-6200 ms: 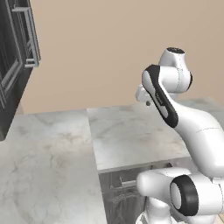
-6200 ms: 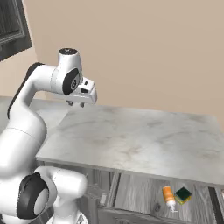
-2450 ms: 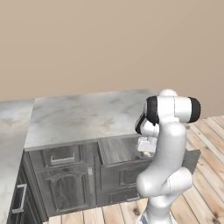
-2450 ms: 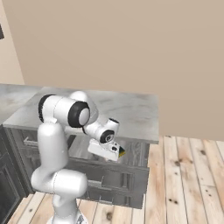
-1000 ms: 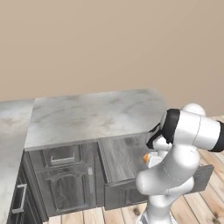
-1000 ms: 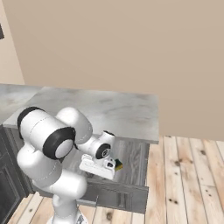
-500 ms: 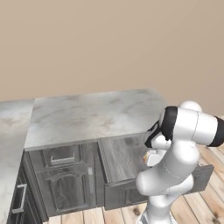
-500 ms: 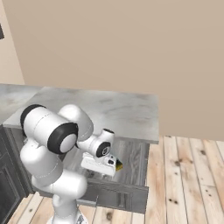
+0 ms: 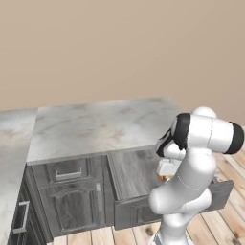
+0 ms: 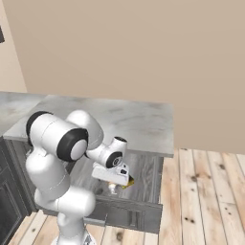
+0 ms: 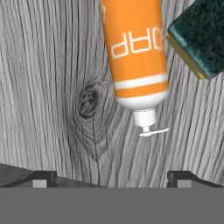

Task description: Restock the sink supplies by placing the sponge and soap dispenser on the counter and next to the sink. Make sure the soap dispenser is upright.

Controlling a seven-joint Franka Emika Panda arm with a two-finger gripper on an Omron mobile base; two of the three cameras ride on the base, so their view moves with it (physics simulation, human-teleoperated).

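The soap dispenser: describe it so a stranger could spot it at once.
Find the open drawer under the marbled counter; on its grey wood floor, below the open tool, lies the soap dispenser. It is an orange bottle lying on its side with white lettering and a white pump, unlike the yellow, green-topped sponge beside it.

Under my hand the drawer floor is grey wood, matt, w/ strong grain and a dark knot, and the soap dispenser lying on it looks like smooth orange plastic w/ a slight sheen (white printed lettering, white plastic pump). The sponge has a rough, fibrous dark green top over a yellow foam body. The counter is light marbled stone, smooth and matt; cabinet fronts are dark grey wood.
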